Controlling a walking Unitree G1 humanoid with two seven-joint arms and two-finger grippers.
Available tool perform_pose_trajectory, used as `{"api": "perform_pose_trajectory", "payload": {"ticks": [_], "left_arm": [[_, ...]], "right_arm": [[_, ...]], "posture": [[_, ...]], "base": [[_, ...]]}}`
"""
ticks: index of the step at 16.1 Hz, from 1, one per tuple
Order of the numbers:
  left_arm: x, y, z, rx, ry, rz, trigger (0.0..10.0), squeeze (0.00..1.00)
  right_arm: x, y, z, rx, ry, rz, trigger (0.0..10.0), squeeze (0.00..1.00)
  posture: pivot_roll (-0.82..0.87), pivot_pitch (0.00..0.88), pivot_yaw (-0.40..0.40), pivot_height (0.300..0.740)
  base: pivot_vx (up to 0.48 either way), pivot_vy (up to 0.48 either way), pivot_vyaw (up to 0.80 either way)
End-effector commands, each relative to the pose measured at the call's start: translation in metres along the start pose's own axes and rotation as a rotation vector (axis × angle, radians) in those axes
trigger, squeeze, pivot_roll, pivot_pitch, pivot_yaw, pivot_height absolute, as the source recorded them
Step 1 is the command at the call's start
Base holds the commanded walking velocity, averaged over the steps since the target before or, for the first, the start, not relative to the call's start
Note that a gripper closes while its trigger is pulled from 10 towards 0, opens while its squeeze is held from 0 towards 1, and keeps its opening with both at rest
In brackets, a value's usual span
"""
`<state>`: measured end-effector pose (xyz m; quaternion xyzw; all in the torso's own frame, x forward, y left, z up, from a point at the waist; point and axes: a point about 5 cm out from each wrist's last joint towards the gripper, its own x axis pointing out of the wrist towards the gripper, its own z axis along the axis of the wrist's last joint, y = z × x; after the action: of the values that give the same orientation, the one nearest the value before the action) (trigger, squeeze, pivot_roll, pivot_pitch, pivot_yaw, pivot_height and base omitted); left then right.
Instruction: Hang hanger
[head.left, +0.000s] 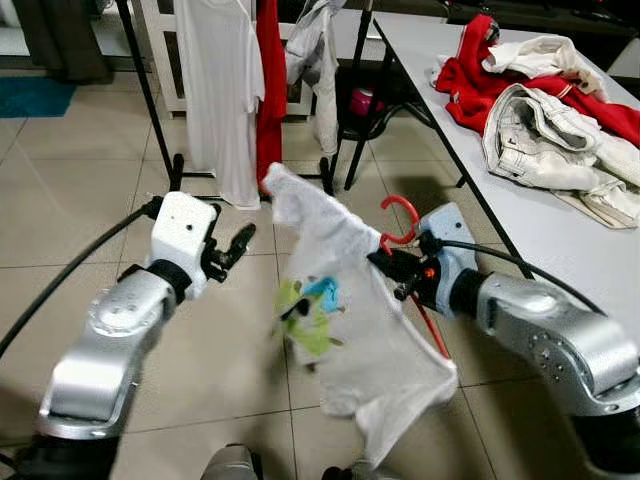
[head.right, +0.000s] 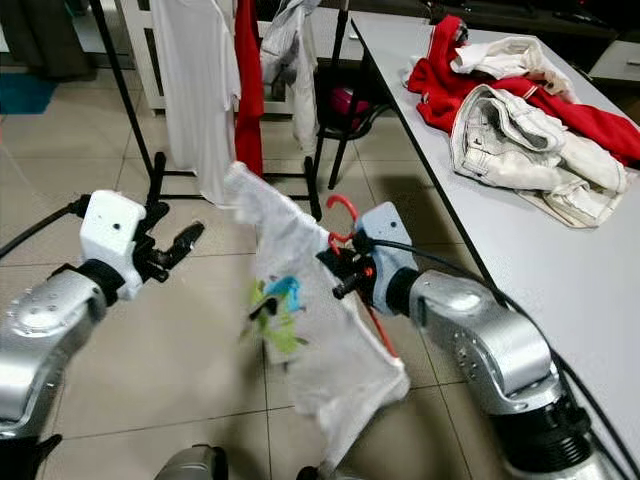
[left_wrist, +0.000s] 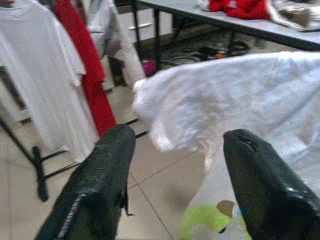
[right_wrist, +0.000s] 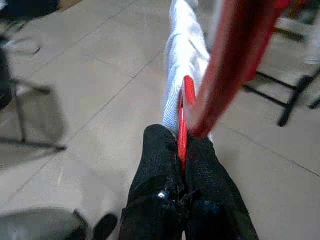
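A red hanger (head.left: 402, 215) carries a white T-shirt (head.left: 350, 310) with a green and blue print, held out over the tiled floor. My right gripper (head.left: 392, 265) is shut on the hanger just below its hook. In the right wrist view the black fingers (right_wrist: 160, 160) pinch the thin red bar (right_wrist: 186, 115) with the shirt behind it. My left gripper (head.left: 235, 248) is open and holds nothing. It hovers just left of the shirt's raised shoulder, and in the left wrist view that shoulder (left_wrist: 210, 105) lies just beyond its two fingers (left_wrist: 107, 170).
A black clothes rack (head.left: 150, 100) stands ahead, hung with a white shirt (head.left: 215, 80), a red garment (head.left: 270, 80) and a pale one (head.left: 315, 50). At right, a grey table (head.left: 540, 230) holds red (head.left: 480, 75) and white clothes (head.left: 550, 140).
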<state>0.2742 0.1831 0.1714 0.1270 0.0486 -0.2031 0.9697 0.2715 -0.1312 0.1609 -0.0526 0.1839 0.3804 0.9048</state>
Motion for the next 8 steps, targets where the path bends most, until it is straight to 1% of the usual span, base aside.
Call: {"api": "perform_pose_trajectory", "payload": {"ticks": [1,2,3,5,6,7,8], "left_arm": [[-0.001,0.01,0.002,0.01,-0.024,-0.018,10.0,1.0],[-0.001,0.019,0.0,0.019,-0.025,-0.013,10.0,1.0],[0.001,0.034,0.003,0.021,-0.05,-0.003,10.0,1.0],[0.001,0.046,0.015,0.05,-0.103,-0.005,10.0,1.0],[-0.001,0.05,0.03,0.104,-0.157,-0.131,10.0,1.0],[-0.002,0.05,0.033,0.123,-0.165,-0.191,10.0,0.21],[-0.004,0.055,0.037,0.194,-0.133,-0.315,10.0,0.0]], "right_arm": [[-0.003,0.003,0.008,-0.042,-0.009,0.081,10.0,0.0],[-0.006,0.004,0.012,-0.056,-0.017,0.126,10.0,0.0],[-0.012,0.002,0.019,-0.09,-0.019,0.185,10.0,0.0],[-0.015,-0.001,0.024,-0.118,-0.021,0.223,10.0,0.0],[-0.016,-0.003,0.028,-0.157,-0.018,0.259,10.0,0.0],[-0.016,-0.004,0.029,-0.17,-0.015,0.27,10.0,0.0],[-0.018,-0.002,0.032,-0.205,-0.01,0.329,10.0,0.0]], "posture": [[0.07,0.035,-0.1,0.74],[0.06,0.036,-0.099,0.74],[0.07,0.041,-0.078,0.74],[0.07,0.032,-0.077,0.74],[0.08,0.032,-0.079,0.74],[0.08,0.032,-0.081,0.74],[0.09,0.039,-0.086,0.74]], "base": [[0.0,0.0,0.0],[0.0,0.0,0.0],[0.0,0.0,0.0],[0.0,0.0,0.0],[0.0,0.0,0.0],[0.0,0.0,0.0],[0.0,0.0,0.0]]}}
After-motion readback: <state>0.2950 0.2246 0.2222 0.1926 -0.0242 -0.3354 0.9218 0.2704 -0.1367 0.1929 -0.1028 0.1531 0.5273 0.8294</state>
